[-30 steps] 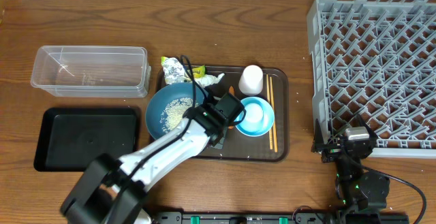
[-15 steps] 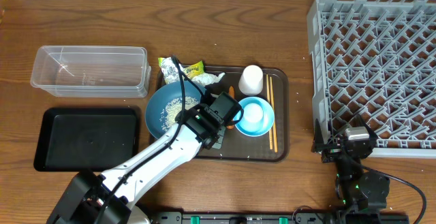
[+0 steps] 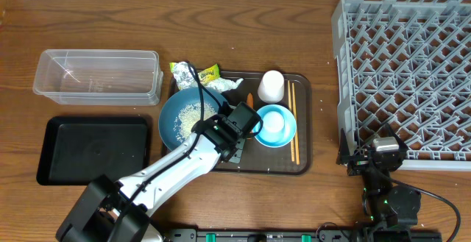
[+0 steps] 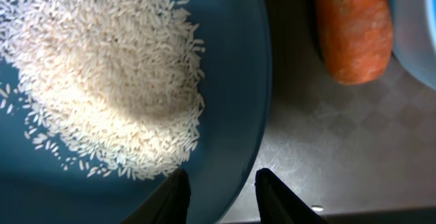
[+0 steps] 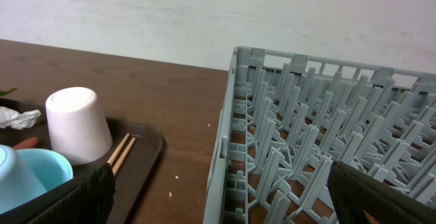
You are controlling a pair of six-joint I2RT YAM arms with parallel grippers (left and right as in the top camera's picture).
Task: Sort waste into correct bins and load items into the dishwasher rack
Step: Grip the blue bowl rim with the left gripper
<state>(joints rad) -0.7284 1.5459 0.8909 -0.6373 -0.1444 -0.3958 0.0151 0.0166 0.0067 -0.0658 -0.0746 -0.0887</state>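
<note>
The dark-blue bowl [image 3: 173, 121] [image 4: 231, 81] holds white rice [image 3: 190, 117] [image 4: 102, 81] on the brown serving tray [image 3: 302, 161]. My left gripper [image 3: 229, 128] [image 4: 219, 183] is open and straddles the bowl's right rim, one finger inside and one over the tray. The carrot [image 3: 250, 99] [image 4: 351, 30] lies just beyond, beside the light-blue bowl [image 3: 276, 126] [image 5: 27, 173]. The white cup [image 3: 271, 85] [image 5: 78, 125] stands upside down next to the chopsticks [image 3: 293, 121] [image 5: 119, 152]. Wrapper [image 3: 195, 73] and tissue [image 3: 224, 86] lie at the tray's back edge. My right gripper [image 3: 375, 154] [image 5: 231, 203] is open and holds nothing.
The grey dishwasher rack [image 3: 408, 65] [image 5: 306, 135] fills the right side, its front-left corner just ahead of my right gripper. The clear tub [image 3: 99, 76] sits at the back left with the black tray [image 3: 92, 150] in front of it.
My left forearm has swung a little while its gripper stayed at the bowl's right rim. The right arm has not moved.
</note>
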